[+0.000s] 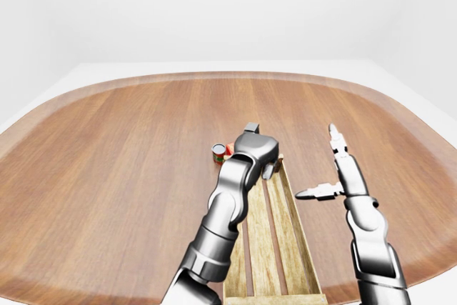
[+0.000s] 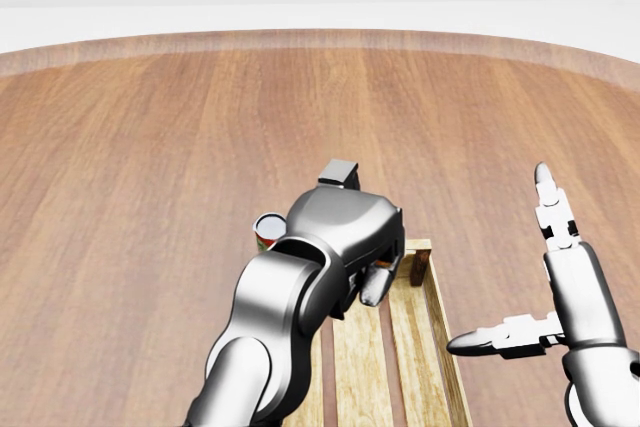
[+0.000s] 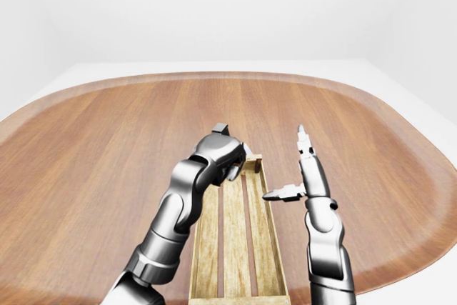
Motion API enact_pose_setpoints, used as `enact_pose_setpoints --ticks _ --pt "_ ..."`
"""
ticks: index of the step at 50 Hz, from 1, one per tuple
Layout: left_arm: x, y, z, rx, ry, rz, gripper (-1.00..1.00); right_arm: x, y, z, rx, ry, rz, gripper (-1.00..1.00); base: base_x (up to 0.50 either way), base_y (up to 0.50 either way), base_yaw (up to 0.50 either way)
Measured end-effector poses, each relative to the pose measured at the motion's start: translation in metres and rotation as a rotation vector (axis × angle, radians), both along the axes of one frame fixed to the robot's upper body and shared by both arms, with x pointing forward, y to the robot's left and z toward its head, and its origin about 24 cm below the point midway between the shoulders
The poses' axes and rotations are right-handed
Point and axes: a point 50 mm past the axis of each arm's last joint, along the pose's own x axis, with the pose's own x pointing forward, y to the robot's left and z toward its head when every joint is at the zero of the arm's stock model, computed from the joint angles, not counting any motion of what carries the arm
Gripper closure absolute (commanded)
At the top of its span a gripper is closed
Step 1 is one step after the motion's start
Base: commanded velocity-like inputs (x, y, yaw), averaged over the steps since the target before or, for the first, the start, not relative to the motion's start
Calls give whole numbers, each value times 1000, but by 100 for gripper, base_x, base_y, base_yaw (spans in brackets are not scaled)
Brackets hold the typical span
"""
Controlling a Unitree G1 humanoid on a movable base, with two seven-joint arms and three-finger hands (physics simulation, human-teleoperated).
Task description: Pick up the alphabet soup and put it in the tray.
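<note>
The alphabet soup can (image 2: 268, 230), small with a red label and a pale top, stands upright on the wooden table just left of my left hand. My left hand (image 2: 375, 277) hangs back-up over the top end of the slatted wooden tray (image 2: 447, 347), fingers (image 2: 377, 287) bent downward, holding nothing I can see. It is beside the can, not around it. My right hand (image 2: 505, 262) is open to the right of the tray, one finger pointing up and the thumb pointing left. In the right-eye view the can is hidden behind my left hand.
The tray (image 1: 303, 248) runs from the bottom edge up the middle of the views, between my two arms. A small red thing (image 1: 229, 151) shows right next to the can. The round wooden table (image 1: 107, 148) spreads wide on all sides, with a white floor beyond its rim.
</note>
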Motion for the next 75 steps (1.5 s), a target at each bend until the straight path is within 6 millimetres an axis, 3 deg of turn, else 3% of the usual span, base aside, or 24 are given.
enact_pose_setpoints --ticks 20,54,75 --pt "-6 -12 -19 2 87 -42 100 -1 -2 -2 5 6 -7 -100 0 0 0" --pt "3 -24 -79 -5 290 -63 100 -3 -4 -4 11 12 -15 -100 0 0 0" --pt "9 -17 -116 -45 359 7 100 -4 -5 -7 17 23 -22 -100 0 0 0"
